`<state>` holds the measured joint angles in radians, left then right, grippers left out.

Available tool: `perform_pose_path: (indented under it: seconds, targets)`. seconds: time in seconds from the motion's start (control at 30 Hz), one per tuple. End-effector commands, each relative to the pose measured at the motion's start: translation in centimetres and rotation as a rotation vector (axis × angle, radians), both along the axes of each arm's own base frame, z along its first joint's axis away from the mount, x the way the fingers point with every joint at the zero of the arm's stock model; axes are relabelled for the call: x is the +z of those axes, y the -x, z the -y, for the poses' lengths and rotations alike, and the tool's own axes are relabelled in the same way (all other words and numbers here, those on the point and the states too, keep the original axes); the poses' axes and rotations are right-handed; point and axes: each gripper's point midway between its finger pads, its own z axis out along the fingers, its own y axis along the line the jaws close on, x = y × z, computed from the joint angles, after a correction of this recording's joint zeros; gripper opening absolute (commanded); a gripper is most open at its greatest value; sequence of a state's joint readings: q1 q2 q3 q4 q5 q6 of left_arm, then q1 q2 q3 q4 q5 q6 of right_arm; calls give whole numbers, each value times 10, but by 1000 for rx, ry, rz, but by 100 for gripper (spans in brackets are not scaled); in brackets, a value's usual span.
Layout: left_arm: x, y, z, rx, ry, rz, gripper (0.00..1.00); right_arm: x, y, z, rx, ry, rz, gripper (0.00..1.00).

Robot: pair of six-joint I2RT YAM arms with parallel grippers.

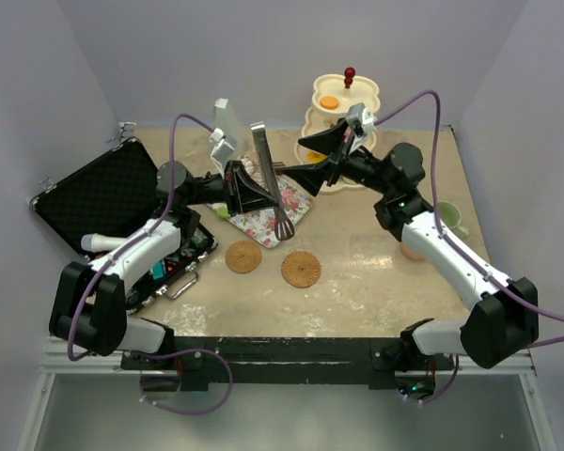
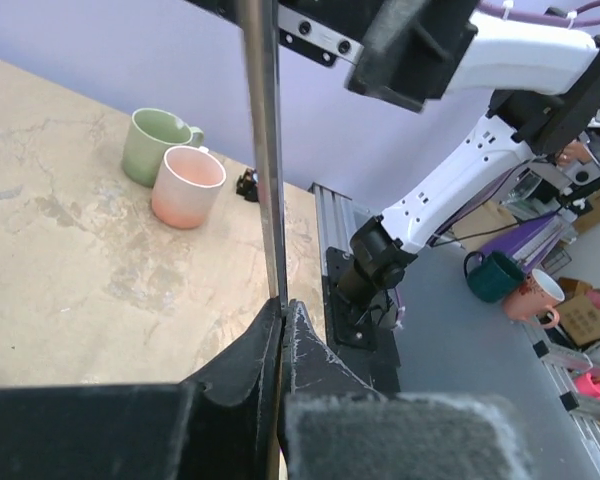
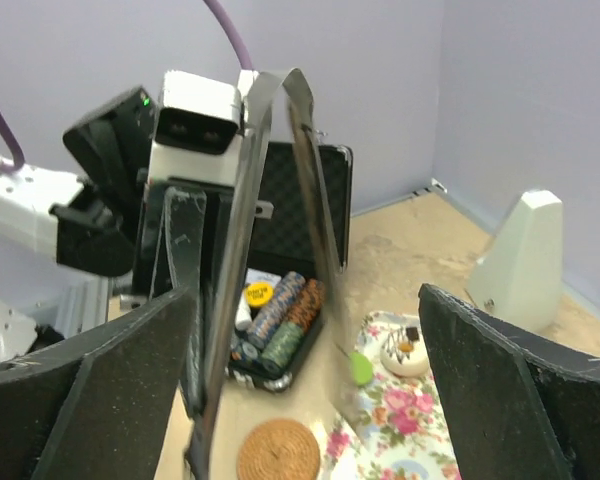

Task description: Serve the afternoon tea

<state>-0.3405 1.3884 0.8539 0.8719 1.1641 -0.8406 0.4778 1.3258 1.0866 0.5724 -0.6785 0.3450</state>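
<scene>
From above, the left gripper (image 1: 252, 188) holds a pair of long shiny metal tongs (image 1: 262, 150) upright over the flowery cloth mat (image 1: 261, 224). The right gripper (image 1: 291, 157) reaches in from the side, its two fingers still to the right of the tongs. The cream three-tier stand with the red knob (image 1: 365, 92) is at the back, with one orange toy donut (image 1: 329, 101) on its top level. Two round woven coasters (image 1: 301, 269) lie bare in front of the mat, and the green mug (image 1: 451, 219) sits far off to the right. In the left wrist view, the left fingers are squeezed tight on the tongs, and the pink mug (image 2: 187, 185) stands touching the green one. In the right wrist view, the right fingers are wide apart and hold nothing. The tongs stand beyond their tips and touch neither one. A small white toy cake (image 3: 405, 353) waits on the mat below. This looks like passing the tongs from one arm to the other, so serving has hardly begun. Next, the right fingers should close on the tongs before the left ones let go, or the tongs could fall.
</scene>
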Motion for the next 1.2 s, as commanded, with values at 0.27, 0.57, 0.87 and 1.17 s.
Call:
perform_pose_path:
  seconds: [0.27, 0.57, 0.87, 1.17]
  targets:
    - [19, 50, 1, -220, -71, 214, 0, 5, 38, 4, 259, 137, 178, 99]
    - [24, 82, 4, -334, -64, 262, 0, 20, 62, -1, 401, 128, 230, 99]
    - [24, 84, 5, -336, -65, 264, 0, 7, 88, -36, 514, 152, 177, 99]
    - [25, 82, 6, -321, -64, 279, 0, 3, 93, -41, 514, 147, 138, 98]
